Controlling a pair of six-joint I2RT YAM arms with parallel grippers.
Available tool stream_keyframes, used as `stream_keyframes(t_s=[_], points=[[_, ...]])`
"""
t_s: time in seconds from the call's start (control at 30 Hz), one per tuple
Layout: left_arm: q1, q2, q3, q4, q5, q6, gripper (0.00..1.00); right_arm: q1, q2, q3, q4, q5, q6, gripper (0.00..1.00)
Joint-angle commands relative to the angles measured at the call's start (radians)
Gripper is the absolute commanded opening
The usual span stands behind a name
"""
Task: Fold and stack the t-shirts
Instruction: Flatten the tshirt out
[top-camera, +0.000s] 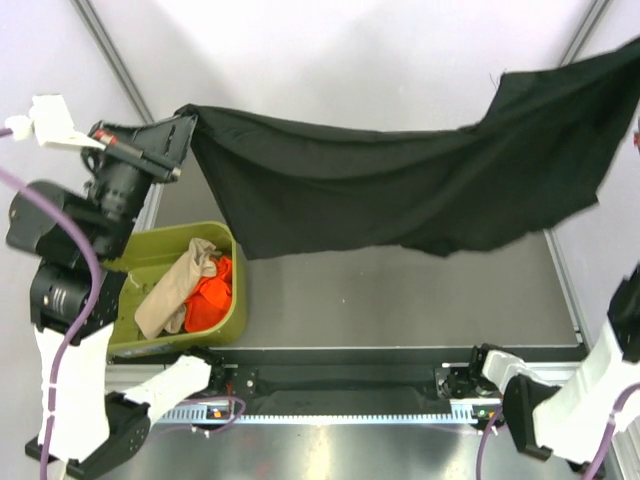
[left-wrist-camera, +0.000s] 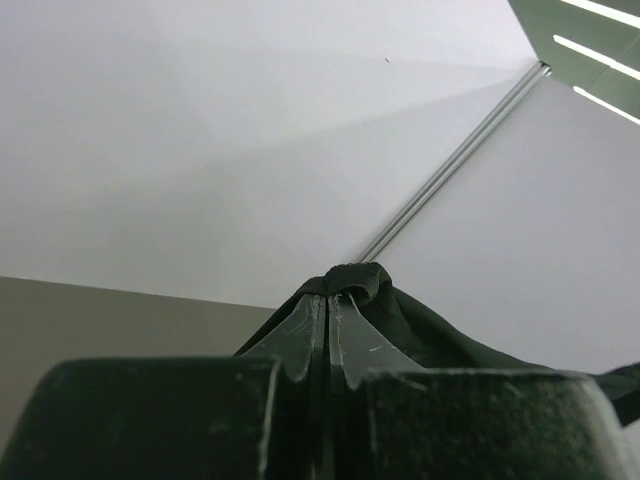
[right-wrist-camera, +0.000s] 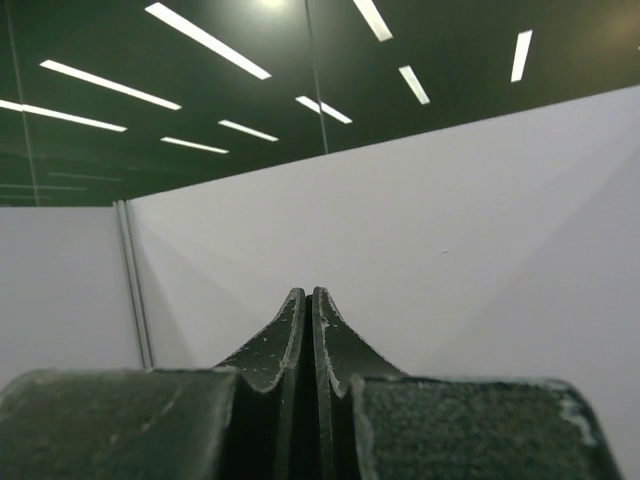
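The black t-shirt (top-camera: 400, 190) hangs spread in the air above the table, stretched from upper left to the right edge of the top view. My left gripper (top-camera: 188, 125) is shut on its left corner; in the left wrist view the cloth (left-wrist-camera: 420, 325) bunches over the closed tips of the left gripper (left-wrist-camera: 328, 295). My right gripper (right-wrist-camera: 308, 292) is shut and points at the wall, with only a dark sliver between its jaws; it is outside the top view, where the shirt's raised right end leaves the picture. A beige t-shirt (top-camera: 175, 290) and an orange-red t-shirt (top-camera: 212, 295) lie crumpled in the tub.
The olive-green tub (top-camera: 238, 290) stands at the table's left side, near the left arm's base. The grey table (top-camera: 400, 300) lies beneath the hanging shirt. A black rail (top-camera: 350, 385) runs along the near edge between the arm bases. White walls enclose the back and sides.
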Motion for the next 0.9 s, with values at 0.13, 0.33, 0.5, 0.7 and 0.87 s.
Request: stream_keyframes(t_s=[0.13,0.33,0.5,0.7,0.87], points=[[0.005,-0.037,-0.249,0.185,0.045,-0.072,0.00,0.005,-0.047,-0.177,-0.003,0.087,-0.069,0.00],[0.005,0.038,-0.482,0.273,0.056,-0.123,0.00,0.008,-0.059,-0.534,0.085,0.110,-0.096,0.00],[0.004,0.206,-0.598,0.320,0.027,-0.140,0.00,0.011,0.037,-0.838,0.243,0.114,-0.071,0.00],[0.005,0.510,-0.622,0.434,-0.036,-0.135,0.00,0.023,0.304,-0.933,0.378,0.105,-0.115,0.00],[0.010,0.774,-0.472,0.485,-0.032,-0.112,0.00,0.037,0.514,-0.874,0.432,0.107,-0.128,0.00]])
